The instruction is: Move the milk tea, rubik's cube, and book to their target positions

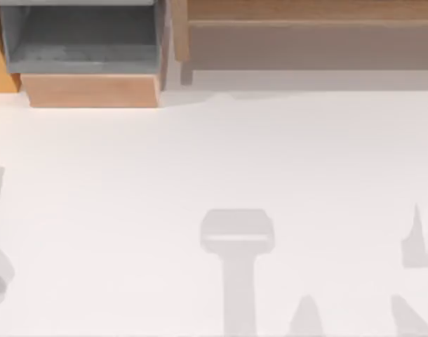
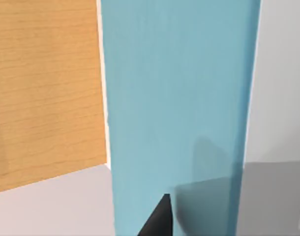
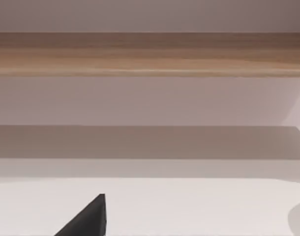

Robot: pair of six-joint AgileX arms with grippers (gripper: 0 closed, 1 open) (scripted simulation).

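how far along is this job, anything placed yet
Nothing visibly placed: in the top view the open grey drawer at the table's far left and the wooden shelf at far right look empty. Nothing seen in hand: the left wrist view shows a light blue upright panel, possibly the book, close up. Milk tea and rubik's cube cannot be judged.

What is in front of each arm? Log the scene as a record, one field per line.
table: white surface, with grey shadows on its near half
drawer: grey inside, wooden front, open upward, at the top view's far left
shelf: wooden, along the far right
left gripper: close against a light blue panel, likely the book, standing upright
beside the panel: wooden wall
right gripper: low over the table, facing the wooden shelf
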